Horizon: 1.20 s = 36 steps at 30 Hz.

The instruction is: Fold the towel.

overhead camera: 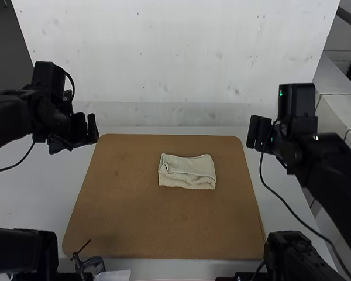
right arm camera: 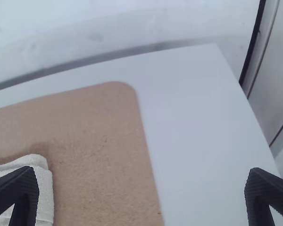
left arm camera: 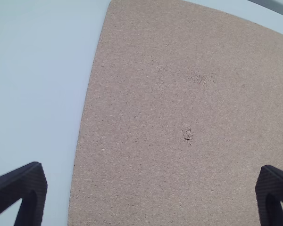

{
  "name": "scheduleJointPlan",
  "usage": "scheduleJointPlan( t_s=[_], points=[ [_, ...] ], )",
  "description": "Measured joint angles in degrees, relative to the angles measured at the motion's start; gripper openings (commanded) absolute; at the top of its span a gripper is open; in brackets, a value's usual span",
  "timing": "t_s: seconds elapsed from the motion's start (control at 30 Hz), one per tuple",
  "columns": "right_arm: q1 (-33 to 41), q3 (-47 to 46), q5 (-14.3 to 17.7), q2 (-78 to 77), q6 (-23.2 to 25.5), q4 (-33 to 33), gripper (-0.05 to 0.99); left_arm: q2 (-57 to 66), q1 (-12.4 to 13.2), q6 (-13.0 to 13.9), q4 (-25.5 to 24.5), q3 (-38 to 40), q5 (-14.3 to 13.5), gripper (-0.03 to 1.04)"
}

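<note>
The left hand [overhead camera: 86, 130] is held wide open and empty at 10 o'clock of the brown board [overhead camera: 123, 205], the right hand [overhead camera: 258, 132] likewise at 2. A cream towel [overhead camera: 187, 171], folded in a rough rectangle, is seen on the board, toward 1 o'clock from its center.

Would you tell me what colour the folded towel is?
The towel is cream, clearest in the high view.

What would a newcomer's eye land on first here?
The pale towel, folded into a small rectangle with loose-looking layers, stands out against the brown board, a little right of its middle in the high view. Next come the two dark grippers, both open and away from the towel: the left gripper past the board's left edge, the right gripper past its right.
</note>
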Motion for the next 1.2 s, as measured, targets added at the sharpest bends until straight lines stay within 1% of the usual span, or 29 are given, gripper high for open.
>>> scheduleJointPlan(
  t_s=[0.2,0.33,0.53,0.6,0.73,0.8,0.93,1.0,1.07,1.13,1.2],
  points=[
    [-1.9,-6.8,0.0,-16.0,-3.8,0.2,0.95,-9.0,-0.4,0.0,0.0,-1.2,-1.3,1.00],
    [-1.9,-9.5,0.0,-21.9,-5.6,0.1,0.95,-15.4,-0.4,-0.2,0.1,-2.2,-1.8,1.00],
    [-1.9,-12.7,0.0,-27.5,-6.9,0.6,0.95,-24.8,-0.4,-0.3,-1.5,-3.8,-3.0,1.00],
    [-1.9,-14.1,0.0,-30.5,-7.1,0.6,0.95,-27.4,-0.4,-0.5,-2.4,-3.9,-4.0,1.00],
    [-1.9,-15.3,0.0,-33.0,-7.3,0.9,0.95,-31.5,-0.3,-0.7,-6.1,-4.5,-5.7,1.00],
    [-1.9,-15.3,0.0,-33.0,-7.4,0.5,0.95,-34.3,-0.3,-0.8,-6.4,-5.9,-6.4,1.00],
    [-1.9,-15.3,0.0,-33.0,-7.4,-1.5,0.95,-43.6,-0.2,-0.7,-7.0,-9.9,-7.5,1.00],
    [-1.9,-15.3,0.0,-33.0,-7.4,-2.2,0.95,-48.2,-0.2,0.0,-7.6,-11.8,-7.7,1.00],
    [-1.9,-15.0,0.0,-33.0,-7.4,-3.8,0.95,-52.9,0.8,1.4,-8.8,-14.0,-7.7,1.00],
    [-1.9,-14.4,0.0,-33.0,-7.4,-5.7,0.95,-56.2,1.7,3.1,-11.5,-15.3,-7.7,1.00],
    [-1.9,-13.3,0.0,-33.0,-7.4,-9.0,0.95,-57.3,1.7,5.2,-15.0,-15.4,-7.7,1.00]
  ],
)
